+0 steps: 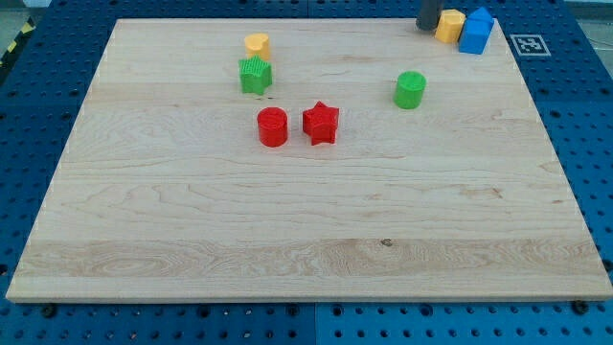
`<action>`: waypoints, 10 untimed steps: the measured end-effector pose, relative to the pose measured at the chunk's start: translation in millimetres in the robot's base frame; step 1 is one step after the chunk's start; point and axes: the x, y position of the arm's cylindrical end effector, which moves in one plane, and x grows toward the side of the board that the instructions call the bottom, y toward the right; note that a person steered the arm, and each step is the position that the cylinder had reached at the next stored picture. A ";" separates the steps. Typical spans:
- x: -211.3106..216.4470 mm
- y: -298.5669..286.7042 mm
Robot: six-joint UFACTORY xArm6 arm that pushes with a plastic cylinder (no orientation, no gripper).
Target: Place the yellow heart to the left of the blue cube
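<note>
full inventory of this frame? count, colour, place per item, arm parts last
yellow block: 1, yellow, top right corner of the board, touching the blue cube's left side
blue cube: 1, blue, top right corner, right of the yellow block
yellow heart: 1, yellow, upper left of centre
green star: 1, green, just below the yellow heart
green cylinder: 1, green, right of centre
red cylinder: 1, red, near centre
red star: 1, red, right beside the red cylinder
board: 1, light wood, fills most of the view
pegboard: 1, blue, under and around the board
marker tag: 1, black and white, right of the board's top right corner
my tip: 1, dark, at the view's top edge, against the yellow block's left side
</note>
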 end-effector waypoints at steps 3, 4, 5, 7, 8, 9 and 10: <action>0.3 -239.9; -0.6 -322.8; 23.2 -335.1; 41.6 -250.2; 40.7 -240.2; 37.7 -280.7; 42.6 -297.6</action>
